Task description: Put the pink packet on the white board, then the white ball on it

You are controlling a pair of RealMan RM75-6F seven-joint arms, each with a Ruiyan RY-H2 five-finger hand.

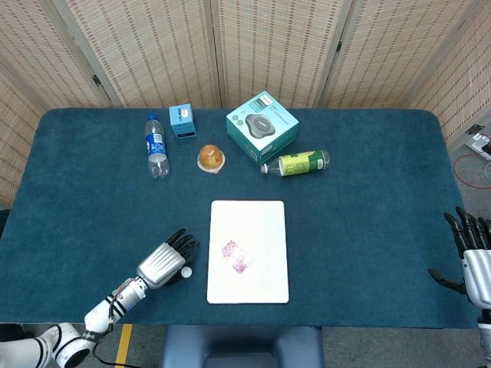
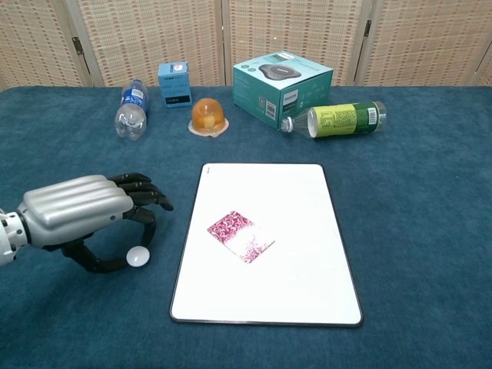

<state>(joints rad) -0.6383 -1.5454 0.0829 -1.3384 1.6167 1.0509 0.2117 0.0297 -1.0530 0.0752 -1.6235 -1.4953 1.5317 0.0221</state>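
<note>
1. In the head view we see the flat white rectangular board [image 1: 248, 251] lying on the dark blue cloth-covered table [image 1: 368, 207], with the small pink patterned packet [image 1: 236, 257] lying flat on its lower left part.
2. In the same view the silver-and-black left hand [image 1: 164, 263] sits low just left of the board, and the small white ball [image 1: 186, 271] lies on the cloth at its fingertips, off the board.
3. The right hand [image 1: 473, 257] shows at the right edge of the table, fingers spread and holding nothing.
4. Along the far side we see a clear plastic water bottle with a blue label [image 1: 156, 146] lying down, a small blue carton [image 1: 182, 120], an orange jelly cup [image 1: 211, 159], a teal cardboard box [image 1: 262, 127] and a green-labelled bottle [image 1: 298, 163] on its side.
5. In the chest view the left hand [image 2: 88, 215] arches over the cloth, its dark fingers [image 2: 146, 196] curled downward and the thumb reaching beneath; the ball [image 2: 138, 257] lies between thumb tip and fingertips. We cannot tell whether they grip it or only touch it.
6. Here the packet [image 2: 240, 236] lies tilted on the board [image 2: 307, 200], well apart from the ball.
</note>
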